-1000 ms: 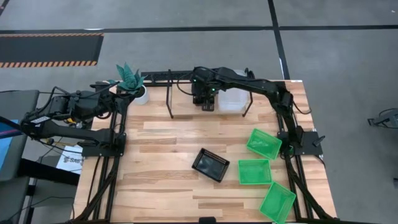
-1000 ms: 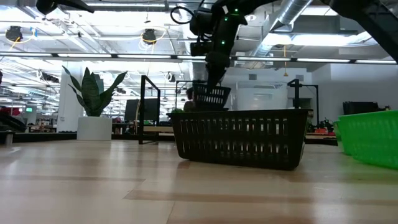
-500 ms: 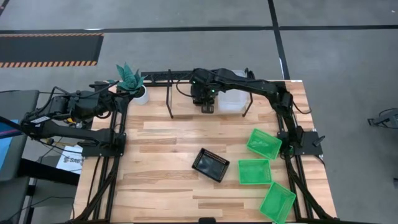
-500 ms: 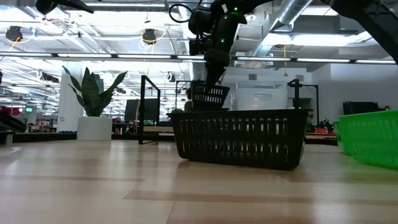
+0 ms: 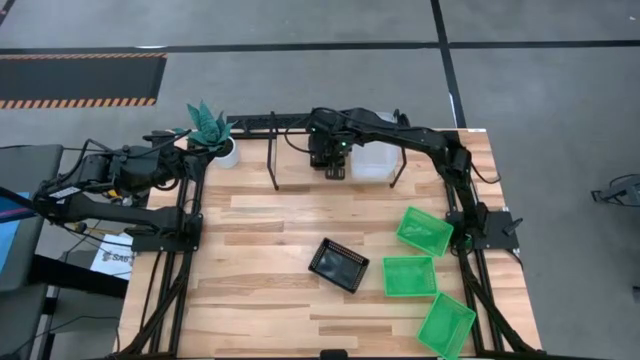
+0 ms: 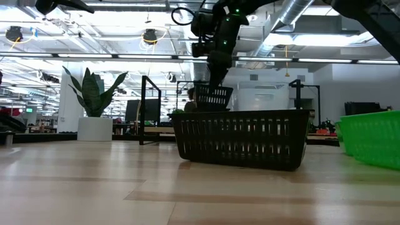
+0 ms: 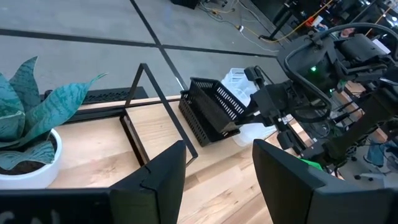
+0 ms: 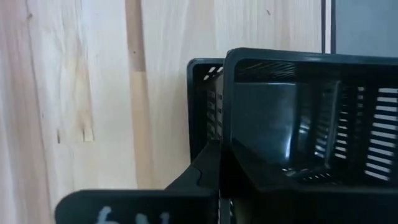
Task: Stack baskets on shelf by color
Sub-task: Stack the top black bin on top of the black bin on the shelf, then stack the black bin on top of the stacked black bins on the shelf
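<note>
On the shelf (image 5: 295,172) at the table's far side, my right gripper (image 5: 330,165) is shut on a black mesh basket (image 7: 217,99). That basket tilts over a second black basket (image 7: 198,124) standing on the shelf board. Clear baskets (image 5: 372,160) stand beside them on the shelf, toward the right. A third black basket (image 5: 339,265) rests on its base mid-table. Three green baskets (image 5: 424,231) lie at the right. My left gripper (image 7: 217,186) hovers open at the far left, near the plant pot. My right gripper holds the upper black basket by the rim of one end wall (image 8: 225,143), with that wall between the two fingers. The fingers come down steeply from above. The basket tilts, its free end lower, over the basket beneath; whether the two touch I cannot tell.
A white pot with a green plant (image 5: 212,135) stands at the shelf's left end. Thin black hoops (image 5: 272,160) frame the shelf. The near left of the table (image 5: 240,290) is bare wood.
</note>
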{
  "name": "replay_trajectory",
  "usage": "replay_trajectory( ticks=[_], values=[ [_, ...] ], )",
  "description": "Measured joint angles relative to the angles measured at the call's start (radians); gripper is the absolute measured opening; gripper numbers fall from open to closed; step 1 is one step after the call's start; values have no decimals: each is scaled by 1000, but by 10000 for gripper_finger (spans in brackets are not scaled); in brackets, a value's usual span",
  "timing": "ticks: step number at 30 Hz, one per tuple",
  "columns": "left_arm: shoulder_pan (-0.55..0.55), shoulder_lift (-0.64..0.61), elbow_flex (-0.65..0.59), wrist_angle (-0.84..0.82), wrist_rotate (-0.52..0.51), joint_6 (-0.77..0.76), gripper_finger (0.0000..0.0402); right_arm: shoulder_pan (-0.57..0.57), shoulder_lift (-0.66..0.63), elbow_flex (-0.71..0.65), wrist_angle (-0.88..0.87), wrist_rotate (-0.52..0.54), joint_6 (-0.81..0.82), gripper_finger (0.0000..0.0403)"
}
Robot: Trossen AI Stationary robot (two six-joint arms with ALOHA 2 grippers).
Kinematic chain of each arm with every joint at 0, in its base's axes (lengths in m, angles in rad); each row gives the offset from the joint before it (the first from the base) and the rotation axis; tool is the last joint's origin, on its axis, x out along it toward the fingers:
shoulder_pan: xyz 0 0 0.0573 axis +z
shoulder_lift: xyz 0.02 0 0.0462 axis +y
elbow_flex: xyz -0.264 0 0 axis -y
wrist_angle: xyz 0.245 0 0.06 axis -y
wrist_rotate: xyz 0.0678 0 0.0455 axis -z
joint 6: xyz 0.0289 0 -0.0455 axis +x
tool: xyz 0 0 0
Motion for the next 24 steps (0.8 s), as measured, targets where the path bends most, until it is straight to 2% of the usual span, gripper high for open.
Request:
replay_trajectory(
  ticks=[13, 24],
  values=[
    [0, 0, 0, 0, -1, 0, 173, -4, 0, 0, 12, 0, -8, 79],
    [0, 0, 0, 0, -1, 0, 173, -20, 0, 0, 12, -4, 0, 95]
  ],
)
